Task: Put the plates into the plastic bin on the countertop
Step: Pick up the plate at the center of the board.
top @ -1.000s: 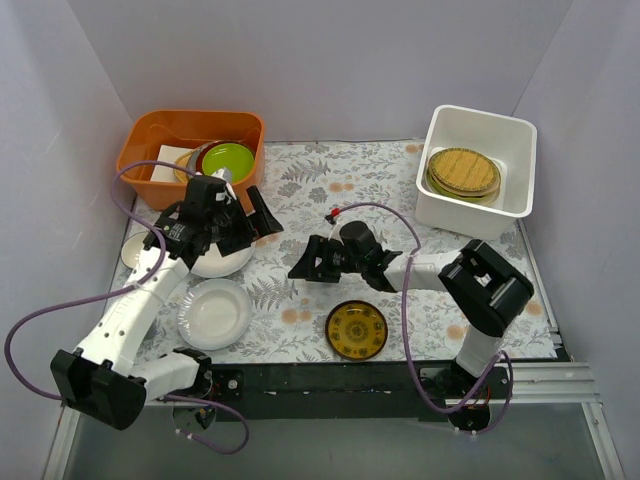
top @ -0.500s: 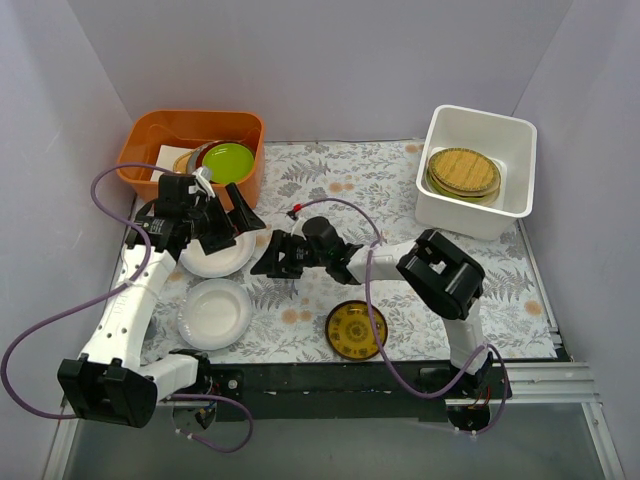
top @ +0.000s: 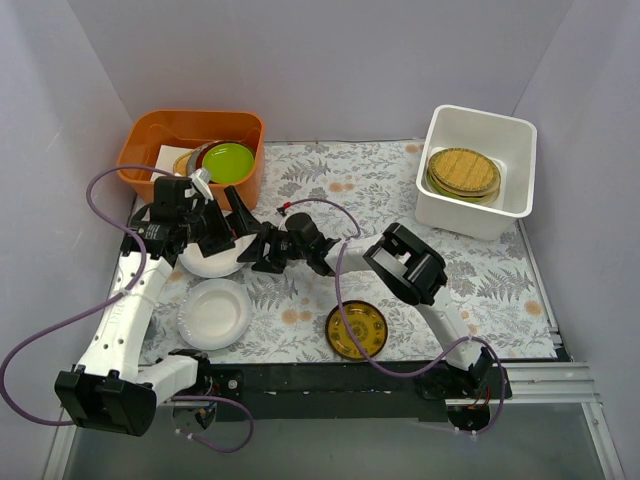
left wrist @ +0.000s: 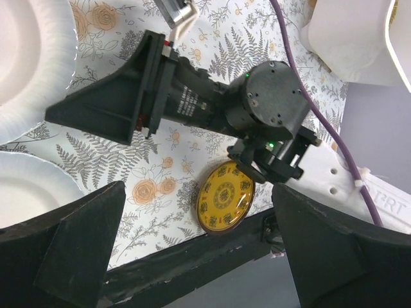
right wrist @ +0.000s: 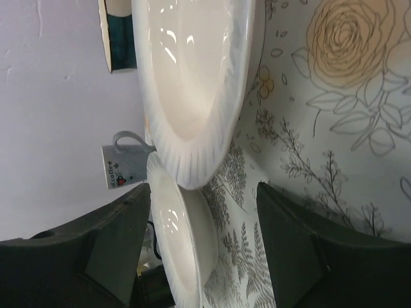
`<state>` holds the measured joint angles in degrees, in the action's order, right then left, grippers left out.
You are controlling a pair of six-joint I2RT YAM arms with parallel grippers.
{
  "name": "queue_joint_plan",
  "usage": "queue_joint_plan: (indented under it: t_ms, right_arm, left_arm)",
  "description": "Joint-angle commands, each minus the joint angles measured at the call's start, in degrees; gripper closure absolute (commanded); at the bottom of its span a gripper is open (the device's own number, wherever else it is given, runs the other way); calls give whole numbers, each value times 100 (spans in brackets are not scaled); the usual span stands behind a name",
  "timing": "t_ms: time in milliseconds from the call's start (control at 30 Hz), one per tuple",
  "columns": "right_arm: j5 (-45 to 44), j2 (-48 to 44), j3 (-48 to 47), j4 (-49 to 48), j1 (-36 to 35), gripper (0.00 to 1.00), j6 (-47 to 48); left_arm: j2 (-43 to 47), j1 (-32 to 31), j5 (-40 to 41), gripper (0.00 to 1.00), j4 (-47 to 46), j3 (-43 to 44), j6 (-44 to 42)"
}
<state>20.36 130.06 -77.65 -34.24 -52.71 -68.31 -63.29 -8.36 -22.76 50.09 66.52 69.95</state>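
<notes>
Judging task as partway done. Seeing a stack of plates already lying in the white plastic bin at far R of the fern-print countertop, yellow woven-look one on top; no. of plates under it not readable. Counting at least 3 more waiting outside the bin, all well apart from it: upper white fluted plate on L side, second white plate just beside it toward near edge, amber patterned plate near front centre. Not counting the stack w/ lime-green plate in the orange tub.

Holding L gripper spread fully wide above the upper white fluted plate, nothing betw. fingers. Pointing R gripper low along the countertop at same plate's R rim, jaws apart, gripping nothing; rim just ahead of fingertips, contact not clear. Expecting pickup of this plate as step in hand, then carrying across to bin; same again for other two.
</notes>
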Motion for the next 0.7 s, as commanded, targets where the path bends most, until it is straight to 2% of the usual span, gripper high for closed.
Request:
queue_joint_plan:
  t_ms: [0, 133, 400, 433, 500, 533, 667]
  right_arm:
    - [-102, 327, -549, -67, 50, 27, -296]
    - [-164, 537, -944, 364, 138, 36, -218]
    - [47, 837, -1578, 787, 480, 62, -95]
    - [47, 811, -1587, 822, 489, 69, -51]
    - [73, 793, -1604, 919, 516, 74, 72]
    - [91, 793, -1587, 910, 525, 81, 99]
    - [310, 854, -1481, 630, 560, 86, -24]
  left_arm:
    - [255, 45, -79, 2, 72, 89, -78]
    - [282, 45, -176, 2, -51, 19, 9]
    - [308, 45, -290, 2, -174, -165, 36]
    - [317, 54, -307, 2, -227, -201, 45]
    - [299, 45, -334, 2, -288, -271, 71]
    - [308, 45, -351, 2, -306, -297, 80]
    - [334, 45, -352, 2, -324, -368, 89]
